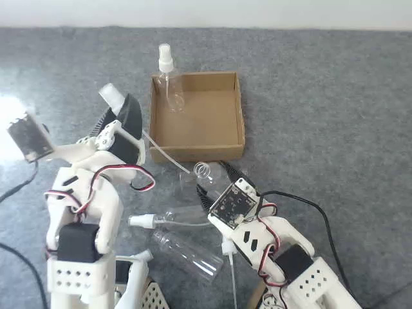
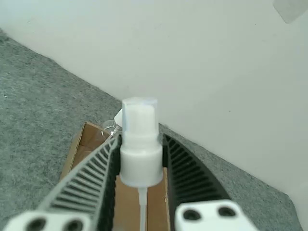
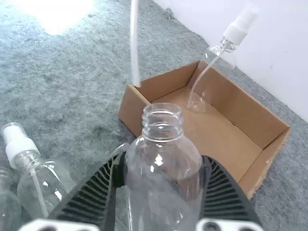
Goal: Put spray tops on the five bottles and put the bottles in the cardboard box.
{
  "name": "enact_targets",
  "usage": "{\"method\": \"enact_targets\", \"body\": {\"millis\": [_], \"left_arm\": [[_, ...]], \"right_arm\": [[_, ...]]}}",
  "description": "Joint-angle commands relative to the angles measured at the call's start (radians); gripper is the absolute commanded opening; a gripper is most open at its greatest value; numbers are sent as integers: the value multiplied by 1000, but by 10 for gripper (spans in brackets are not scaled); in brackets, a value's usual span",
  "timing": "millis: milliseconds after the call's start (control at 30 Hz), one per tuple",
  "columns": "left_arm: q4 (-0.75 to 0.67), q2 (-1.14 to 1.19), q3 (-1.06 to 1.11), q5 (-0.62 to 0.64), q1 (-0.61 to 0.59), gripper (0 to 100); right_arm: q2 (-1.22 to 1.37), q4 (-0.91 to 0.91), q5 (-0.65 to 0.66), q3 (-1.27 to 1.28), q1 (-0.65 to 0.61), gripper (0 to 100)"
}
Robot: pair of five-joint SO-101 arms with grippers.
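Right wrist view: uncapped bottle (image 3: 161,144) clamped inside right gripper (image 3: 162,164).

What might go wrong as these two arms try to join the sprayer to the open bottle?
The left gripper holds a spray top whose long, thin tube is not yet in the open bottle; it may miss the narrow mouth or buckle on the rim.
The right gripper grips that smooth bottle only by its sides, so a push could tilt it.
The capped bottle standing in the cardboard box might be knocked over later.
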Motion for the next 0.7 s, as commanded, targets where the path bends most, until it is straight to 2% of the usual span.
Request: {"method": "enact_targets", "body": {"millis": [0,200,433,667], "left_arm": [[-32,-11,-12,3,8,11],[-37,-8,1,3,9,11],[-123,-8,59,-18,11,11],[-130,-9,79,-58,89,11]], "right_arm": [[-21,-19,11,-11,-21,112],[-21,-19,11,-11,-21,112],[-21,-19,11,-11,-21,112],[-21,-19,11,-11,-21,112]]}}
